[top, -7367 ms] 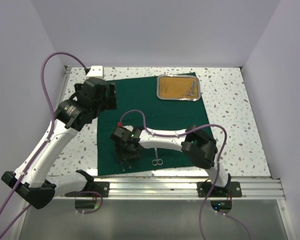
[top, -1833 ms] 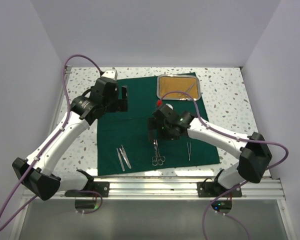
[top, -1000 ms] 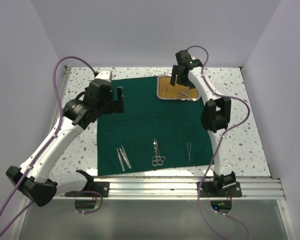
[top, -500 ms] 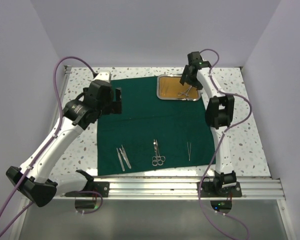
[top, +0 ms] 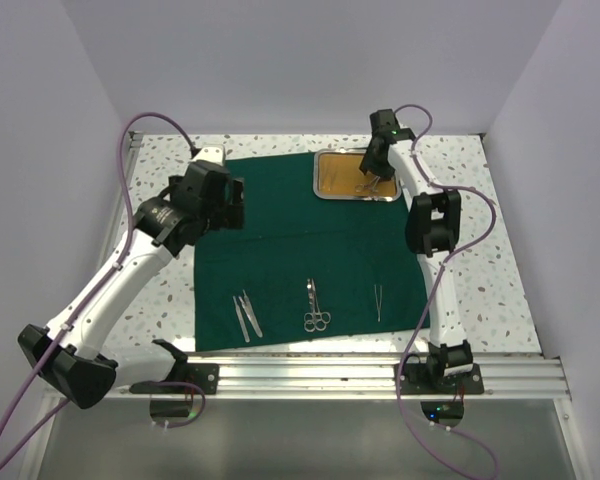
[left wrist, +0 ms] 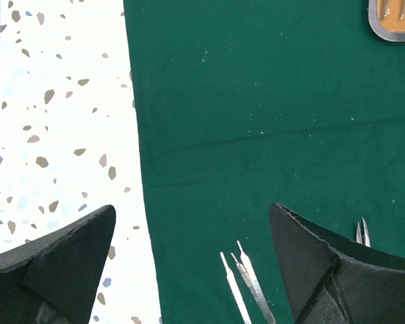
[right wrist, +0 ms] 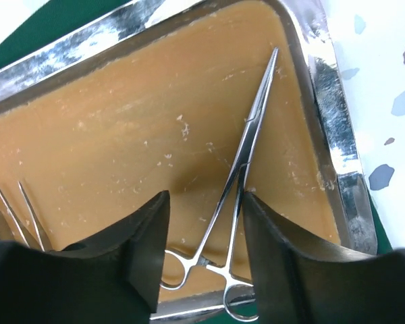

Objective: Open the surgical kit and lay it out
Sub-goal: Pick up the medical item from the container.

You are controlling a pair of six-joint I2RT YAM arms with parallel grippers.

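**A:** Start on the left. What is that arm doing?

**B:** The left gripper [left wrist: 192, 209] hangs wide open with nothing in it. One finger is over the speckled table [left wrist: 54, 101] and the other over the green cloth [left wrist: 256, 101]. Below it, back toward the arm bases, lie two tweezers [top: 245, 315]. Further to its right in the same row are the scissors [top: 315, 306] and then a slim tool [top: 378, 300], each apart from the next.

**A:** And the tray?

**B:** The steel tray [right wrist: 331, 88] sits on the cloth's far right corner, directly under the right gripper [right wrist: 204, 202]. That gripper is low in the tray with its fingers partway apart. One finger is on each side of the forceps [right wrist: 253, 135], which lie flat on the tan lining [right wrist: 121, 135]. There is a gap on one side, so it has hold of nothing.

**A:** Which step is this, then?

**B:** I judge it to be the pickup of the forceps, with the cloth spread and a row of tools already set out. Prongs [right wrist: 10, 209] of another tool show beyond one finger, so the tray would not be empty afterwards.

**A:** What does the next move need?

**B:** The fingers need to close squarely on the thin shaft. Then the forceps must be lifted clear of the rim and carried to a free place in the row. Flat steel on that lining may well slip or swing in the grip.
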